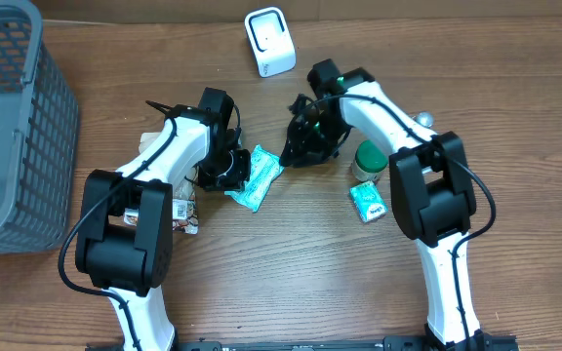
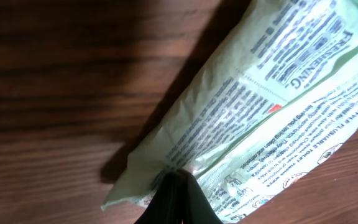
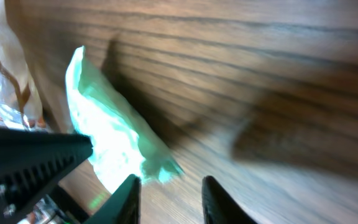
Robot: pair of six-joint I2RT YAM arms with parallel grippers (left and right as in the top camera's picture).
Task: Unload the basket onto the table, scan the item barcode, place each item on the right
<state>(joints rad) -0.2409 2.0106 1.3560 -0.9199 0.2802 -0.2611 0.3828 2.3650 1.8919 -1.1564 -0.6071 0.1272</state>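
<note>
**Overhead view.** The wooden table (image 1: 291,283) carries a grey mesh basket (image 1: 8,127) at the left edge. The two arms curve in from the bottom of the frame to meet at centre. Between them lies the task's item, a pale green wipes pack (image 1: 255,180), flat on the wood with its long axis running toward the upper right. The white scanner (image 1: 269,41) stands at top centre, well apart from the pack. The pack has therefore probably not yet been presented to it. A green-lidded jar (image 1: 369,158) and a small green packet (image 1: 367,202) sit at centre right, beside the right arm.

**Left wrist view.** The left gripper (image 2: 176,199) is pinched narrow on the pack's lower sealed edge, seemingly to pin or lift it so a printed face can be turned. Only this view resolves the dense print on the film; no barcode can be made out.

**Right wrist view.** The right gripper (image 3: 169,199) has its fingers apart over bare wood and holds nothing. The pack's corner lies just ahead of them. This placement suggests it is ready to take the free end. Overhead, the arm hides this gap.
</note>
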